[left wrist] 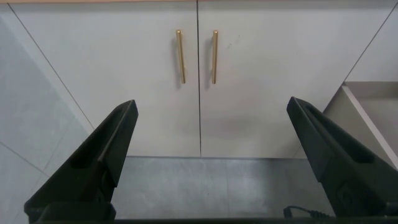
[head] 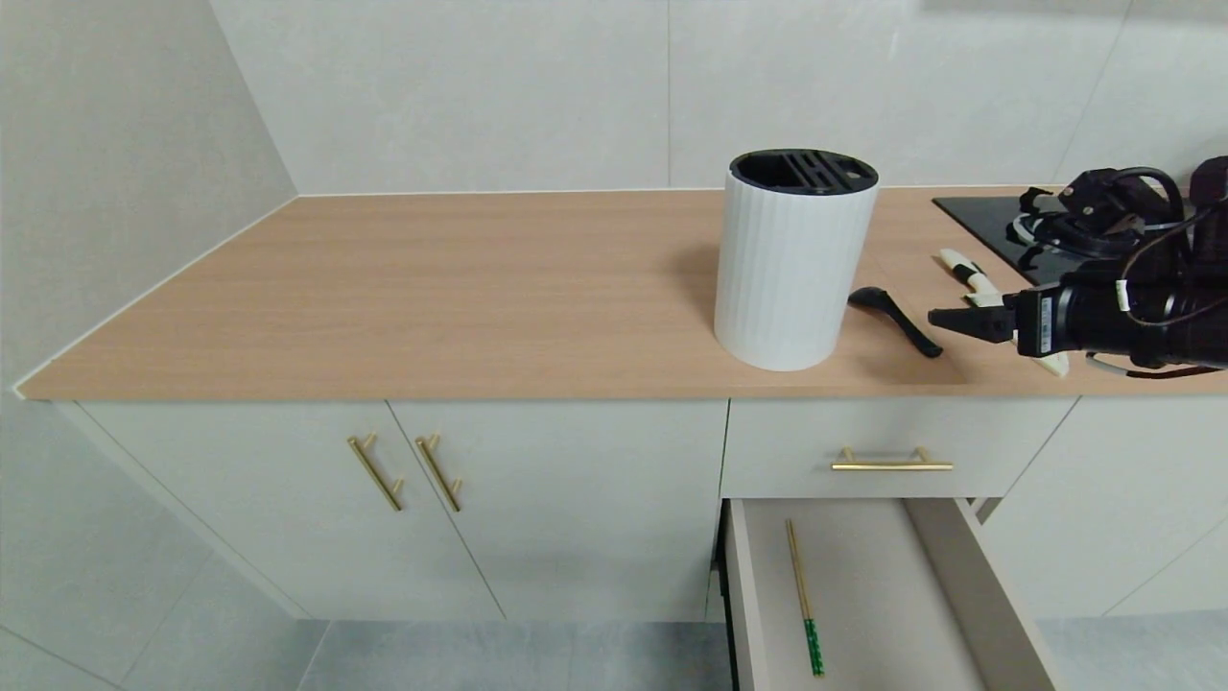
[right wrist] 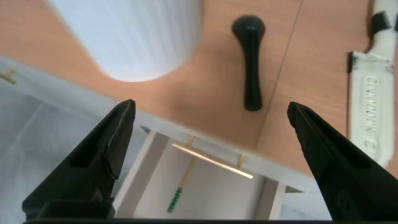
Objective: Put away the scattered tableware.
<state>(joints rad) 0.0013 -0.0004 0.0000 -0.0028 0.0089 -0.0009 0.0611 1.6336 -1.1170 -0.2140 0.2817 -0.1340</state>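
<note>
A black spoon (head: pixel 894 317) (right wrist: pixel 250 62) lies on the wooden counter (head: pixel 480 288) just right of a white ribbed utensil holder (head: pixel 794 269) (right wrist: pixel 134 34). A white-handled knife (head: pixel 969 274) (right wrist: pixel 367 106) lies further right. My right gripper (head: pixel 945 320) (right wrist: pixel 210 109) hovers open above the counter's front edge, close to the spoon's handle, holding nothing. Below, an open drawer (head: pixel 950 595) holds a pair of chopsticks (head: pixel 801 595) (right wrist: pixel 180 190). My left gripper (left wrist: pixel 210 106) is open and empty, low in front of the cabinet doors (left wrist: pixel 199 93).
A black stove top (head: pixel 998 230) sits at the counter's back right. A shut drawer with a gold handle (head: pixel 892 464) (right wrist: pixel 211 160) is above the open one. Two cabinet doors carry gold handles (head: pixel 403 472) (left wrist: pixel 180 56). Tiled walls bound the counter's back and left.
</note>
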